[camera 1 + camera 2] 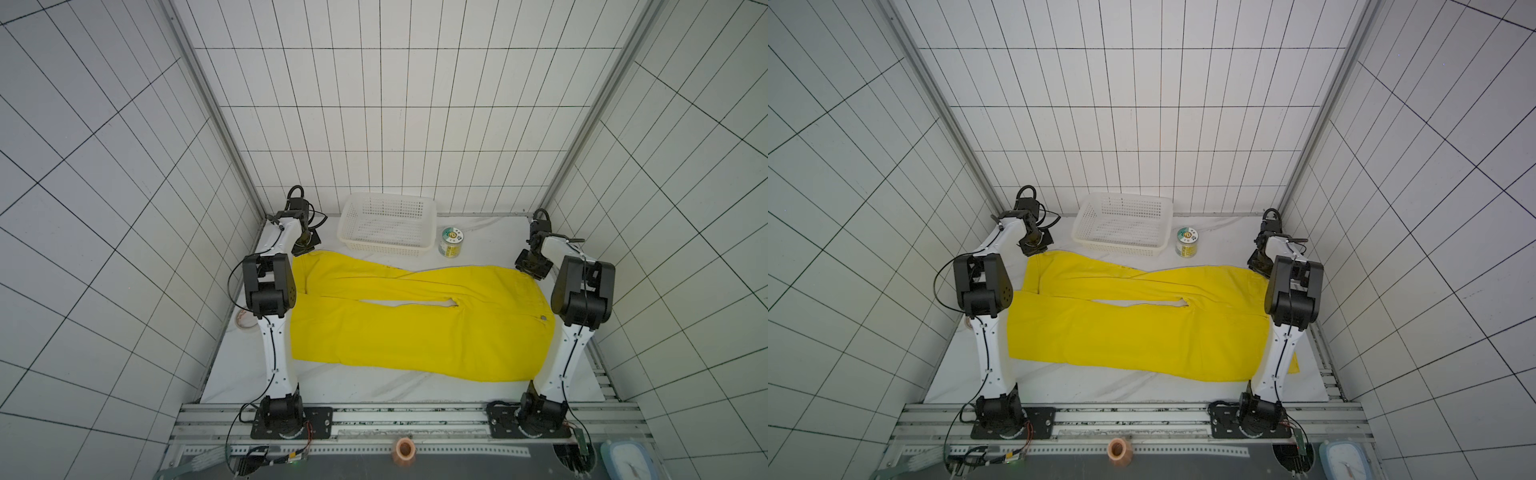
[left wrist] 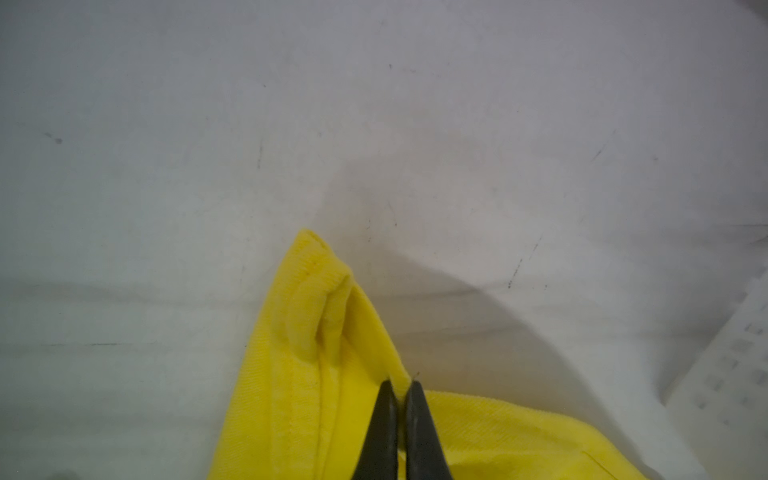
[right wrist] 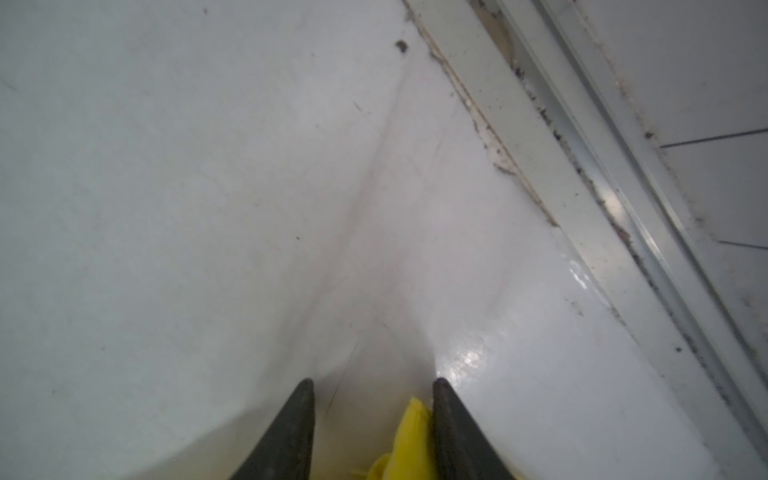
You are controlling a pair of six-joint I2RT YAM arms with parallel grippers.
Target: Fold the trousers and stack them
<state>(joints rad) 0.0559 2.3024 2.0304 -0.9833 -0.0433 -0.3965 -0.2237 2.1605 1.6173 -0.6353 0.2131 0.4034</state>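
The bright yellow trousers (image 1: 415, 336) (image 1: 1142, 336) lie spread flat across the white table, legs to the left and waist with its small button (image 1: 543, 318) to the right. My left gripper (image 1: 305, 248) (image 1: 1034, 248) is at the far leg's hem corner. In the left wrist view it (image 2: 401, 386) is shut on a pinch of the yellow hem (image 2: 299, 374). My right gripper (image 1: 530, 270) (image 1: 1258, 266) is at the far waist corner. In the right wrist view its jaws (image 3: 372, 384) stand apart, with a yellow cloth edge (image 3: 411, 436) between them, against one finger.
A white perforated basket (image 1: 388, 247) (image 1: 1121, 245) stands at the back middle, with a small green-lidded can (image 1: 451, 243) (image 1: 1187, 243) to its right. A tape roll (image 1: 243, 322) lies by the left arm. The table's metal edge rail (image 3: 540, 166) runs close to the right gripper.
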